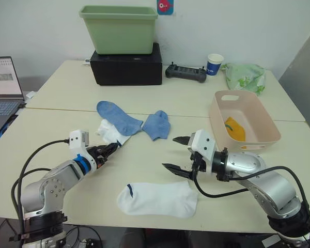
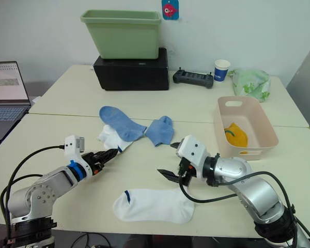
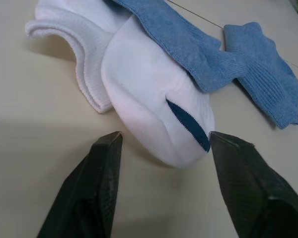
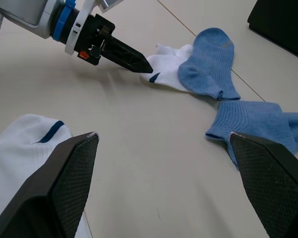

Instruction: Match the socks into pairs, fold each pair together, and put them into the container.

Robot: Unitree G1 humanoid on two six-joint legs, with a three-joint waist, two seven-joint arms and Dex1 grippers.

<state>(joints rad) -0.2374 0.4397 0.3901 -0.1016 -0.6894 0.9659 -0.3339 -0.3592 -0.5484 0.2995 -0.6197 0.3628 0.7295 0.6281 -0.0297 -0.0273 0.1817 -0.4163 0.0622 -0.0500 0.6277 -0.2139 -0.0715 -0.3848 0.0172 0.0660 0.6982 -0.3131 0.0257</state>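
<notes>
Two cream tables point(image 1: 51, 139) abut. Pink container point(image 1: 268, 135) holds folded yellow socks point(image 1: 234, 129). One white sock point(image 1: 157, 199) lies flat by right gripper point(image 1: 179, 154), fingers spread. Left gripper point(image 3: 161, 148), fingers apart, straddles second white sock point(image 3: 154, 99) under blue sock point(image 1: 118, 117).

Silver arms — black claws, cables

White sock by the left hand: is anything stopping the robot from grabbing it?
Nothing visible blocks it. The left gripper has open jaws right at the white sock. A blue sock lies over its far end only.
</notes>
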